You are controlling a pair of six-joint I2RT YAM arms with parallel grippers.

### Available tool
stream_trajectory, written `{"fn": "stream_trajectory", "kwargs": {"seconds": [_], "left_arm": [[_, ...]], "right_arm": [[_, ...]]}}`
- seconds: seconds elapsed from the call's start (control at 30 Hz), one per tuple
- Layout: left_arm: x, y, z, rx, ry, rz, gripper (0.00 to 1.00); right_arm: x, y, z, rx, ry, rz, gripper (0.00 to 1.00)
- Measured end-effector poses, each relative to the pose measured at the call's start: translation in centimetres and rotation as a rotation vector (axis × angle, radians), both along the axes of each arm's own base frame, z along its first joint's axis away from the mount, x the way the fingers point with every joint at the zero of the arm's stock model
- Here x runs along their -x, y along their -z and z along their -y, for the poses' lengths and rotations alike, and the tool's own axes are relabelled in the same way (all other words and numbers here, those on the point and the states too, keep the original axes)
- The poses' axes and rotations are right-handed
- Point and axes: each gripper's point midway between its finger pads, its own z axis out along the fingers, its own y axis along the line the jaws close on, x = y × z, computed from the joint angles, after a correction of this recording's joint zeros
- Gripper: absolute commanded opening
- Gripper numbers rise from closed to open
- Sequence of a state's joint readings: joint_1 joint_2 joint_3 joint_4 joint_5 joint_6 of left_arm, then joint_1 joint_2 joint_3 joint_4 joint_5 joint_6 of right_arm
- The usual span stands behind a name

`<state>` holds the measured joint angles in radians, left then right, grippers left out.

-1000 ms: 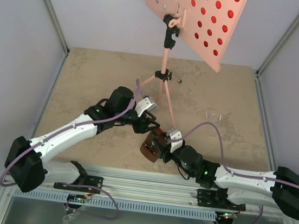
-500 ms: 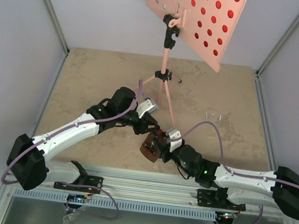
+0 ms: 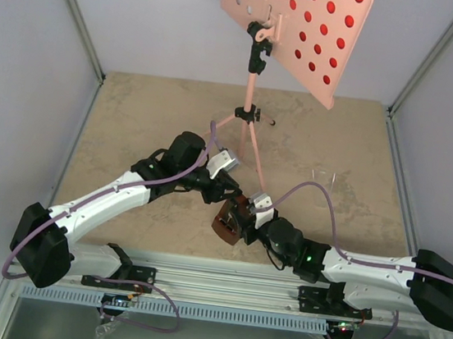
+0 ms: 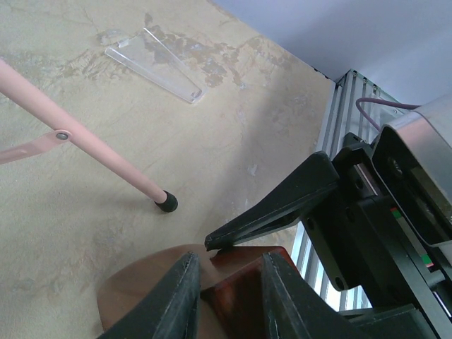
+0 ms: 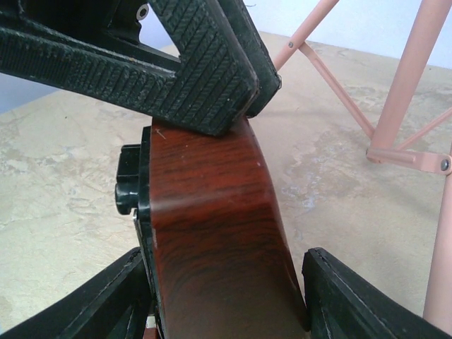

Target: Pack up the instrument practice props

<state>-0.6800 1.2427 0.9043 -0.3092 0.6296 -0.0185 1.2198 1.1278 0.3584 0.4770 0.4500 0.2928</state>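
Low over table [image 3: 134, 117], left end effector [image 4: 229, 265] and right end effector [image 5: 222, 261] clamped on metronome [image 5: 212, 198]

Music stand [image 3: 289, 28] was pink, desk dotted with holes. Holes showed red on right, white on left. Stand joints [image 3: 259, 49] were black. Metronome [image 5: 212, 233] was brown with dark wood streaks. Counter [image 3: 134, 117] was tan, blotchy like stone. Left end effector [image 3: 226, 192] fingers [image 5: 191, 70] were black with ridged lines. Cables [image 3: 322, 199] were purple.
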Motion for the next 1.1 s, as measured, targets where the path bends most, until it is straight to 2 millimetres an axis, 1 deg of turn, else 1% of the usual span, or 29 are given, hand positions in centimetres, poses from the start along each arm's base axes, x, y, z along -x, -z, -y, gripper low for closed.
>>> {"fn": "stream_trajectory", "kwargs": {"seconds": [0.33, 0.63, 0.73, 0.8, 0.87, 0.97, 1.03, 1.1], "left_arm": [[-0.01, -0.05, 0.01, 0.000, 0.000, 0.001, 0.25], [0.00, -0.04, 0.00, 0.000, 0.000, 0.000, 0.24], [0.00, -0.06, 0.00, 0.000, 0.000, 0.000, 0.24], [-0.01, -0.06, 0.00, 0.000, 0.000, 0.000, 0.26], [-0.03, -0.04, -0.01, -0.001, -0.002, 0.001, 0.29], [-0.12, 0.00, -0.05, -0.005, -0.005, 0.006, 0.38], [-0.21, 0.08, -0.11, -0.011, -0.012, 0.007, 0.48], [-0.34, 0.07, -0.20, -0.016, -0.020, 0.016, 0.55]], "right_arm": [[-0.07, -0.01, -0.11, 0.001, 0.001, 0.000, 0.60], [-0.25, -0.06, -0.40, 0.005, 0.003, 0.000, 0.64], [-0.27, -0.03, -0.38, 0.006, 0.005, 0.000, 0.69], [-0.31, -0.06, -0.38, 0.005, 0.005, -0.001, 0.76], [-0.31, -0.04, -0.39, 0.006, 0.002, -0.002, 0.84], [-0.10, -0.02, -0.59, 0.013, -0.017, 0.002, 0.94], [0.17, -0.08, -0.79, 0.019, -0.041, 0.007, 0.97], [0.47, -0.24, -0.92, 0.022, -0.065, 0.011, 0.97]]}}
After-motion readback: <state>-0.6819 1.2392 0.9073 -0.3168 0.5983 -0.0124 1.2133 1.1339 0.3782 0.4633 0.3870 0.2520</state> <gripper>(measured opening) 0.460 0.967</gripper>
